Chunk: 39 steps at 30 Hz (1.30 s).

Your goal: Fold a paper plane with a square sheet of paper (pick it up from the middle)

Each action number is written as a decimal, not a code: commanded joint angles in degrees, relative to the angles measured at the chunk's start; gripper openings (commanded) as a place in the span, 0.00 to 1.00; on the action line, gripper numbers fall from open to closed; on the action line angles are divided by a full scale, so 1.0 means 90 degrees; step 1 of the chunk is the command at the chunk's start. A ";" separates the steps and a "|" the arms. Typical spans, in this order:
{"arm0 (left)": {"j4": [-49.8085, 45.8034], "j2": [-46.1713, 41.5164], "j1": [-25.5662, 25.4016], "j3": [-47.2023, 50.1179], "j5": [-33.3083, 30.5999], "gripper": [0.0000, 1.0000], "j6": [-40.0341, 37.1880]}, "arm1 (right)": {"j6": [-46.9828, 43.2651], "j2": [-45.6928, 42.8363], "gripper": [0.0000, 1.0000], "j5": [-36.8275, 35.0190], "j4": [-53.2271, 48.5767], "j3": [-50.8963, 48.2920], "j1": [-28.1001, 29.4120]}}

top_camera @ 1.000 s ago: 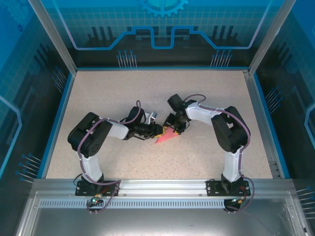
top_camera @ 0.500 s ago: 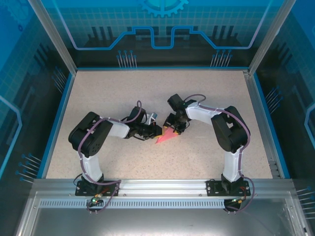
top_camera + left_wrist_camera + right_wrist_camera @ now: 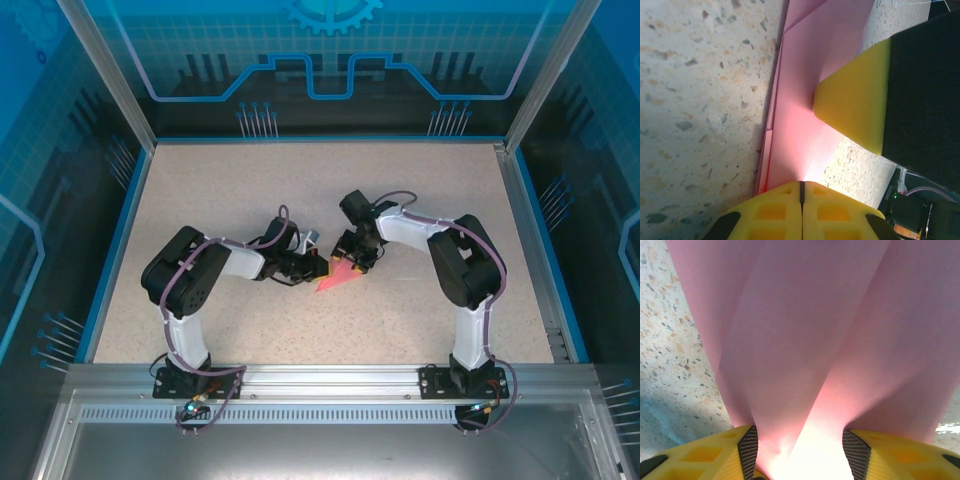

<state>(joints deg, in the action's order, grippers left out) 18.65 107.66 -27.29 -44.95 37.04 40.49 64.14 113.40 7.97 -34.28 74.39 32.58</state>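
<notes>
No text, label, brand name or number can be read anywhere. A gear-shaped emblem [image 3: 332, 12] is drawn in light blue line-work at the top of the back panel [image 3: 330, 70], with no lettering on it.
</notes>
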 commanded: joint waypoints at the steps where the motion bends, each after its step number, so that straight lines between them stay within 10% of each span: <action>1: -0.0280 0.0080 -0.0027 -0.0155 -0.0179 0.07 -0.0143 | 0.0060 0.0748 0.54 -0.0047 -0.0290 -0.0317 0.0029; 39: -0.1019 0.0305 -0.0034 -0.0308 -0.0360 0.03 -0.0241 | -0.0096 0.0766 0.53 0.0072 -0.0463 -0.0009 0.0000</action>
<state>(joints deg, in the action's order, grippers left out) 14.35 108.51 -27.29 -46.89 35.79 40.12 64.23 115.09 9.08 -37.36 76.99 32.08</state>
